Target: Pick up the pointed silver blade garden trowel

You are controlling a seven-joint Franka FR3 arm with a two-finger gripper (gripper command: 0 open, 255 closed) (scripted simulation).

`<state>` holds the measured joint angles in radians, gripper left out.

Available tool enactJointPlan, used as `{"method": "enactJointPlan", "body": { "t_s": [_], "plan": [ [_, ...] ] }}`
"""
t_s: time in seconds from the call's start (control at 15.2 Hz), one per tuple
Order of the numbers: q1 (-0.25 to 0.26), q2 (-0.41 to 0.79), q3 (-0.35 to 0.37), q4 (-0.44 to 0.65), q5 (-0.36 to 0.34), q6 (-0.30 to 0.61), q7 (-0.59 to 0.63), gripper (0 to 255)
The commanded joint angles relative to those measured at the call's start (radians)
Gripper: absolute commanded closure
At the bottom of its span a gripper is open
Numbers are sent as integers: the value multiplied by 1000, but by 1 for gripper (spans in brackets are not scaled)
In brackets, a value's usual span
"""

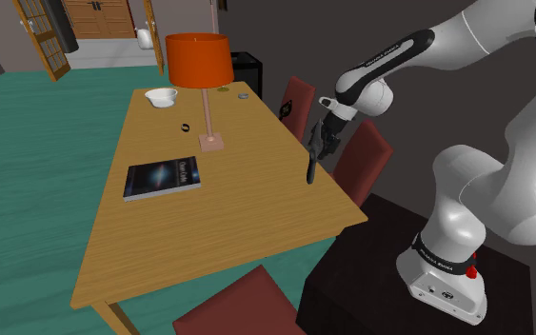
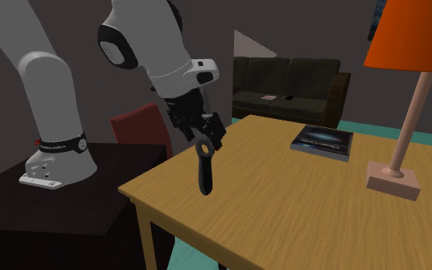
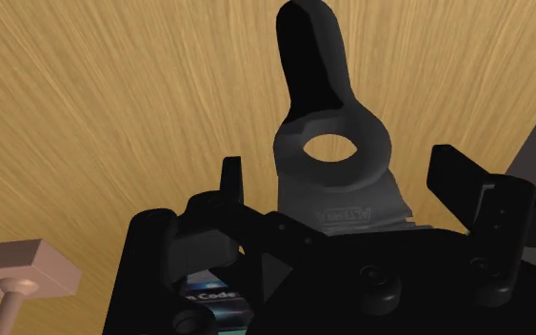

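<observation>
Above the bench (image 2: pixel 283 207) edge, my jaws clamp the dark trowel (image 2: pixel 204 165) by one end; its long axis hangs straight down from them, seemingly clear of the top

My claw (image 2: pixel 206 138) grips the trowel (image 2: pixel 204 167), which looks dark grey all over. It hangs upright, ring-holed part uppermost, narrow rounded end pointing down at the worktop (image 2: pixel 283 207) near its edge.

Matt dark trowel (image 3: pixel 311 67), wood-grained table (image 3: pixel 94 105)
</observation>
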<state>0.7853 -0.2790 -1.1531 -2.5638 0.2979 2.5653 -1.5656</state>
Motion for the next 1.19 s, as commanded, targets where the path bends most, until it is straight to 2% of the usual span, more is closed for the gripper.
{"method": "enactJointPlan", "body": {
  "t_s": [0.0, 0.59, 0.86, 1.12],
  "plan": [
    [14, 8, -13, 2, 12, 4, -10, 255],
    [12, 7, -12, 1, 11, 5, -10, 255],
    [-77, -41, 75, 12, -67, -42, 64, 255],
    [-141, -84, 141, 28, -124, -92, 123, 255]
  ]
}}
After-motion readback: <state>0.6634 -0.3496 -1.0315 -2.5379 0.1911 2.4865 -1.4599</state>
